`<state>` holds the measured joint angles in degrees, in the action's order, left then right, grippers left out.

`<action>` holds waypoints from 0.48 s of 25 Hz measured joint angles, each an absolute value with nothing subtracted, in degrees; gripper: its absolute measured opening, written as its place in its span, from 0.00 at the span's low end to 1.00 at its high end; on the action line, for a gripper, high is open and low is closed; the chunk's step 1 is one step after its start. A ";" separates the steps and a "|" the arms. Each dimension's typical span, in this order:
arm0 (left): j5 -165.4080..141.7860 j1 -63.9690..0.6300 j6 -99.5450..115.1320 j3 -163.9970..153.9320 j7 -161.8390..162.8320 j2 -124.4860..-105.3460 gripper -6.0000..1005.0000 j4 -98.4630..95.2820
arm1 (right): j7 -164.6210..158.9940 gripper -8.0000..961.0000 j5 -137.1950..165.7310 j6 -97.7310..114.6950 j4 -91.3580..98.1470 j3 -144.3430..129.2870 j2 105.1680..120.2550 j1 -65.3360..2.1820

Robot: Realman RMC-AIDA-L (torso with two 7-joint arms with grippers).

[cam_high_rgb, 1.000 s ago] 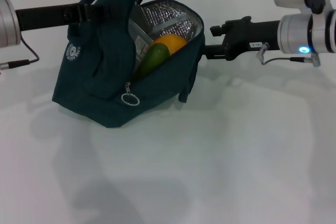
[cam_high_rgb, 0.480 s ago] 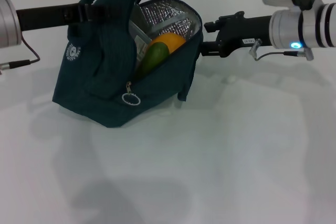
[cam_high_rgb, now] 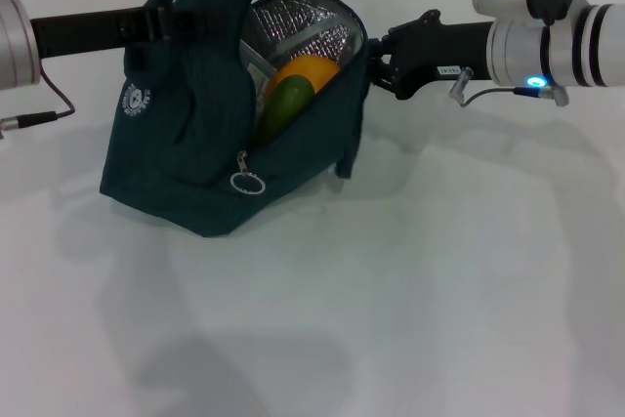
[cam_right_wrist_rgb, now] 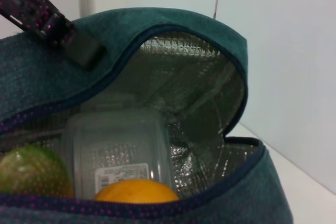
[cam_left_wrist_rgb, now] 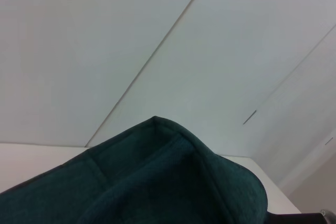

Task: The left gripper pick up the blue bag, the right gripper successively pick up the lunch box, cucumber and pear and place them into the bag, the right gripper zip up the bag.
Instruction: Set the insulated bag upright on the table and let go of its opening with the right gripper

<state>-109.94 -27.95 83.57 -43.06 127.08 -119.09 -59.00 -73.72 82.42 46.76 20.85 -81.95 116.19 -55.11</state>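
left gripper comes in from 9 o'clock at handle height on the bag; the handle fabric partly hides its fingers, but it is almost closed. the bag hangs tilted, base on the tabletop, mouth open toward 2 o'clock.

inside the bag: pear on top, cucumber just beside it at its 7 o'clock, lunch box behind both against the foil lining. all three items are in; judged remaining step: zip up.

right gripper sits at 3 o'clock of the bag, right at the mouth rim. it is partly open and closing.

zipper ring hangs low on the front face, about 7 o'clock from the mouth, well apart from my right gripper.

risks:
- pear sits high at the opening; it could block the zipper track or get pushed out if i drag the rim.
- soft fabric may fold under zipper pull if the left hold is slack.
- the ring is thin and loose, so it is easy to miss.
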 joint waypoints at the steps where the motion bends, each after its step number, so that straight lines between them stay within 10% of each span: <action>1: -109.94 -27.95 83.52 -43.06 126.96 -119.09 0.05 -58.97 | -73.72 0.29 82.40 46.62 20.87 -81.96 116.19 -55.11; 12: -109.74 -27.56 83.04 -43.07 126.52 -118.98 0.05 -58.27 | -73.65 0.09 82.27 47.00 24.39 -82.00 116.19 -52.63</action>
